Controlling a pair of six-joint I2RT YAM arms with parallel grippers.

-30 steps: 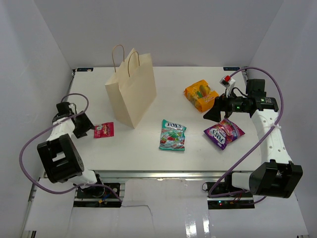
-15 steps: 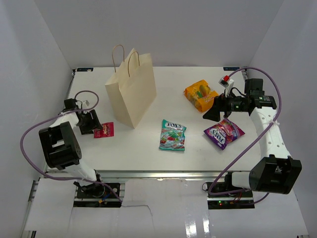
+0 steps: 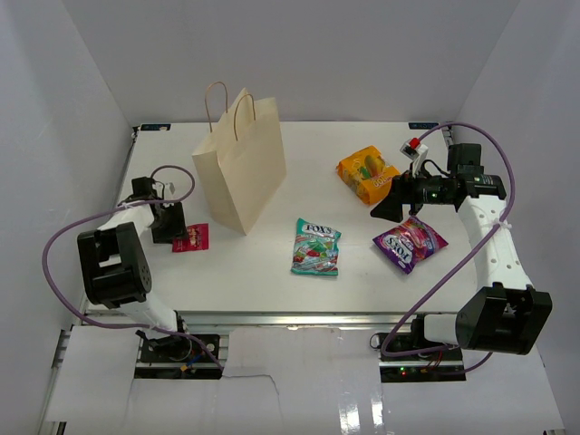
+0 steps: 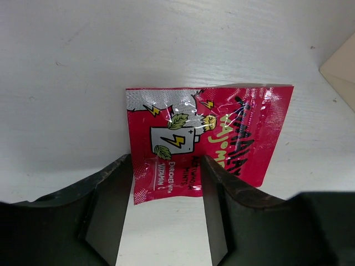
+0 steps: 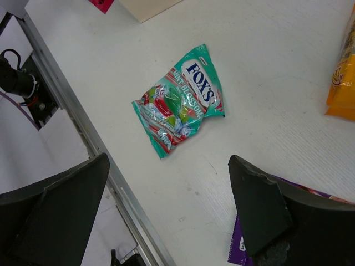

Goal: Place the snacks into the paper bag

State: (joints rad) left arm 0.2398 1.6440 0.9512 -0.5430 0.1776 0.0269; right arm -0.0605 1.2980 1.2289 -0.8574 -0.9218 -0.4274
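Note:
The tall tan paper bag (image 3: 240, 168) stands upright at the back left. A small red sachet (image 3: 191, 237) lies flat to its left. My left gripper (image 3: 172, 227) is open and low over the table, and the sachet's near end (image 4: 166, 177) lies between the two fingers. The teal Fox's packet (image 3: 316, 246) lies mid-table. The orange pack (image 3: 368, 174) and the purple packet (image 3: 410, 242) lie to the right. My right gripper (image 3: 388, 210) hovers wide open between those two, above bare table, holding nothing (image 5: 169, 166).
A corner of the paper bag (image 4: 341, 66) shows just right of the sachet in the left wrist view. The table's front metal rail (image 5: 83, 144) runs below the right gripper. White walls close in the left, back and right sides.
My left arm has swung right toward the red sachet, bringing its open fingers round the sachet's near end. The right arm has stayed where it was.

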